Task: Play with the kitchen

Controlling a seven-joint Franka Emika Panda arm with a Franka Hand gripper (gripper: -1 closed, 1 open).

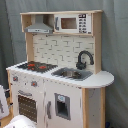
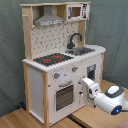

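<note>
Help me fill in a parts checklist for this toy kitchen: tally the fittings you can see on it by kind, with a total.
Hob: 1
Red rings on the hob: 2
Tap: 1
Sink: 1
Hood: 1
Microwave: 1
Oven door: 1
Knobs on the front: 2
Total: 10
</note>
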